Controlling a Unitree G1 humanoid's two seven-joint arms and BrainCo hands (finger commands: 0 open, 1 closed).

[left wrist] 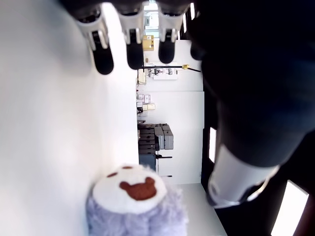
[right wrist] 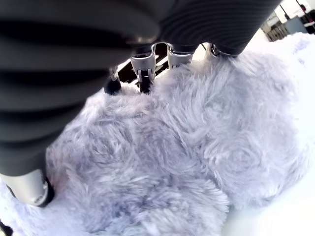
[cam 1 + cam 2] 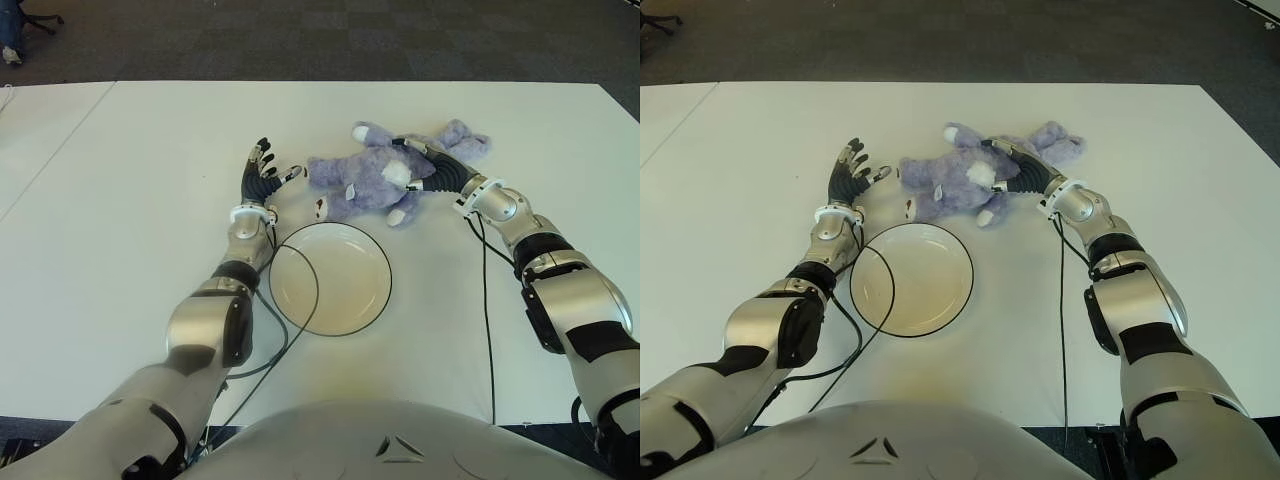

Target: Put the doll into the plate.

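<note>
Soft, light purple plush doll (image 3: 385, 178), best gripped mid-body, lies under right hand (image 3: 432, 170) fingers closing into fur; left hand (image 3: 262, 176) spread, empty.

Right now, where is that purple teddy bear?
The purple teddy bear lies on the white table, just beyond the empty plate. The right hand is on it, and the open left hand is beside its foot.

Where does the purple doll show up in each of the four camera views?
Left eye: doll lies on the table beyond the plate, under the right hand.
Right eye: same place.
Left wrist: only a paw.
Right wrist: fur fills the picture.
Shared landmark: the plate, eye views only.
</note>
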